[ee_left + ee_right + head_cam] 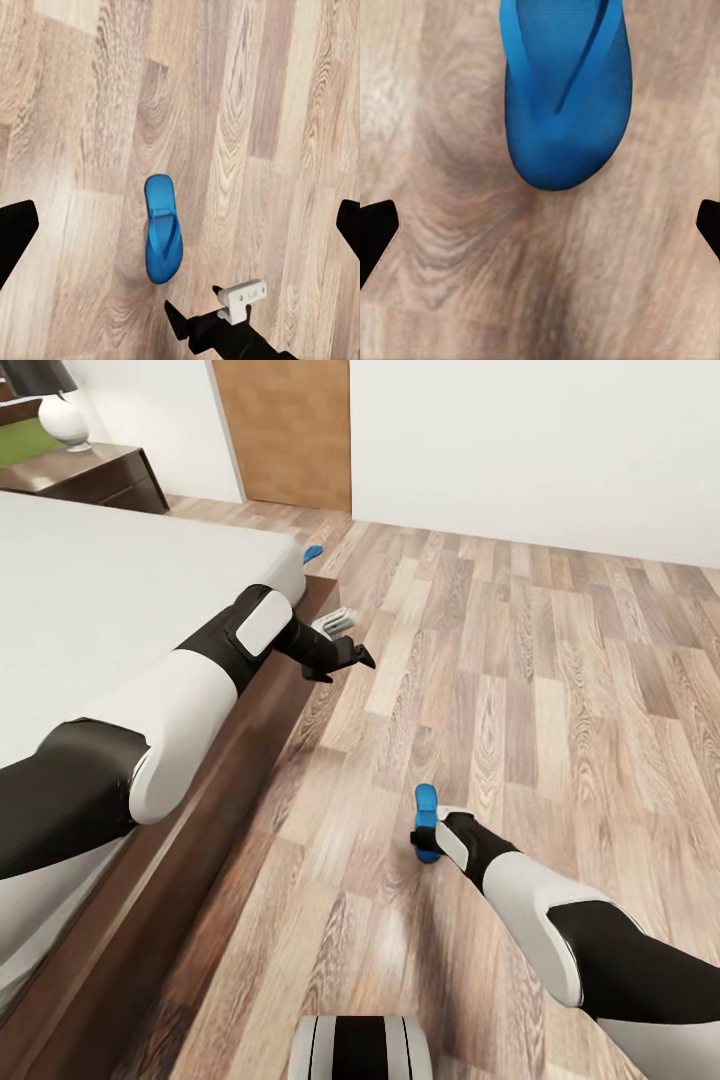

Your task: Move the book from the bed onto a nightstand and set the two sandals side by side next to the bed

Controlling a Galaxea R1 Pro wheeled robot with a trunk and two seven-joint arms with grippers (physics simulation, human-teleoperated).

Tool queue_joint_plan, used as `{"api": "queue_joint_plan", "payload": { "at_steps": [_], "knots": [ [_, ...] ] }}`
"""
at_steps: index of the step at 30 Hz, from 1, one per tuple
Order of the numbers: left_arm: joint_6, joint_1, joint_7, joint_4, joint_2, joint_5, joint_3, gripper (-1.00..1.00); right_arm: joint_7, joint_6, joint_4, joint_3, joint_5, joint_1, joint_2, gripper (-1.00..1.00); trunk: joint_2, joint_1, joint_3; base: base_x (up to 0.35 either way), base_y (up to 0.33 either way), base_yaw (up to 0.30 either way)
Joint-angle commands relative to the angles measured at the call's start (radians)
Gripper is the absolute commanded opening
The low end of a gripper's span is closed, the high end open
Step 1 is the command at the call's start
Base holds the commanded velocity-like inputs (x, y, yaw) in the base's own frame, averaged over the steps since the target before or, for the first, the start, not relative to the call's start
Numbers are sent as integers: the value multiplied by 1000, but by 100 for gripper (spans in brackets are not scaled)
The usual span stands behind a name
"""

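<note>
One blue sandal (427, 801) lies flat on the wood floor an arm's width from the bed (120, 590). My right gripper (424, 842) is open, low over the floor at the sandal's near end. Its wrist view has the sandal (564, 97) just ahead of the spread fingertips (375, 234), with bare floor between them. My left gripper (345, 663) is open, held high beyond the bed's edge, looking down on the same sandal (163, 229) and the right gripper (225, 330). The second sandal (313, 552) lies on the floor by the bed's far corner. The book is out of view.
A dark nightstand (100, 478) with a white lamp (65, 420) stands at the far end of the bed, against the wall. A wooden door (285, 430) is to the right of it. Wood-plank floor spreads to the right up to the white wall.
</note>
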Motion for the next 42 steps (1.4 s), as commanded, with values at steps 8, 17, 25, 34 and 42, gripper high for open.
{"api": "queue_joint_plan", "payload": {
  "at_steps": [8, 17, 25, 34, 42],
  "knots": [
    [2, 0, 4, 0, 0, 5, -3, 100, 3, 5, -2, 24, -10, 0, -1, 100, 0, 0, -1, 29, 0, 0],
    [1, 1, 5, 0, 0, 4, -3, 100, 5, 6, -2, 27, -10, 0, -3, 100, 0, 0, -1, 4, 0, 0],
    [1, 1, 4, -1, 0, 4, -4, 100, 5, 6, -2, 27, -10, 0, -3, 100, 0, 0, -1, 99, 0, 0],
    [1, 1, 3, -2, 0, 3, -5, 100, 5, 6, -2, 27, -10, 0, -4, 100, 0, 0, -1, 193, 0, 0],
    [1, 1, 3, -2, 0, 3, -5, 100, 5, 6, -2, 27, -10, 0, -5, 100, 0, 0, -1, 26, 0, 0]
  ]
}}
